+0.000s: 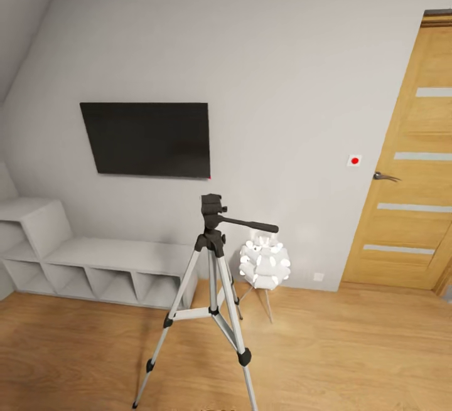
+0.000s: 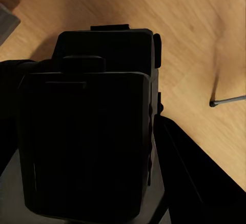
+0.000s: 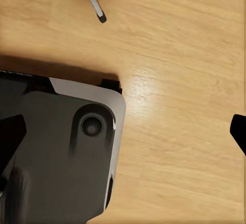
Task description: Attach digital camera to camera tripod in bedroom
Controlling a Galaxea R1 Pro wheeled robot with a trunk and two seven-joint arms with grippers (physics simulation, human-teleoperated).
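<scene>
The camera tripod [image 1: 211, 292] stands on the wood floor [image 1: 351, 361] straight ahead, head uppermost, pan handle [image 1: 250, 224] pointing toward the door [image 1: 411, 166]. A black boxy object, likely the digital camera [image 2: 97, 131], sits before the left wrist; finger state cannot be told for either arm.

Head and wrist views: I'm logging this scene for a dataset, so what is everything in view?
camera tripod: one, silver legs with black head and pan handle, standing on the wood floor in the middle.
lamp: one, white clustered shades, just behind the tripod.
TV: one, black, on the grey wall.
shelf unit: one, pale grey, under the TV.
door: one, light wood, at the right.
wall button: one, white with red dot, beside the door.
digital camera: one, black, close up in the left wrist view.
robot base: grey and black, over the floor in the right wrist view.
</scene>
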